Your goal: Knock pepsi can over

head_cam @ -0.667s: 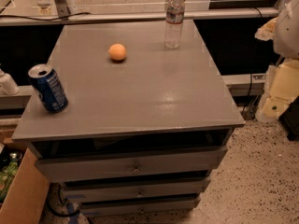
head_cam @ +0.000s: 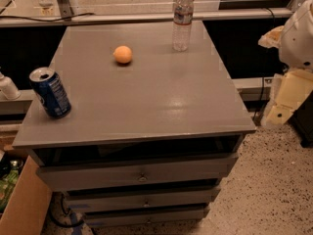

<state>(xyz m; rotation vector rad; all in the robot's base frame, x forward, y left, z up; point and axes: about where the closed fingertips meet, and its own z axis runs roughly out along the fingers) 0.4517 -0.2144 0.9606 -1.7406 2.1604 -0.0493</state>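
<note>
The pepsi can (head_cam: 50, 93) is dark blue with a silver top. It stands upright near the front left corner of the grey cabinet top (head_cam: 156, 97). My gripper (head_cam: 282, 105) is the cream-coloured end of the white arm at the right edge of the view. It hangs beside the cabinet's right side, off the top and far from the can.
An orange fruit (head_cam: 122, 54) lies on the far middle of the top. A clear water bottle (head_cam: 182, 20) stands at the far right. Drawers (head_cam: 142, 173) sit below the top. A cardboard box (head_cam: 22, 204) stands on the floor at the lower left.
</note>
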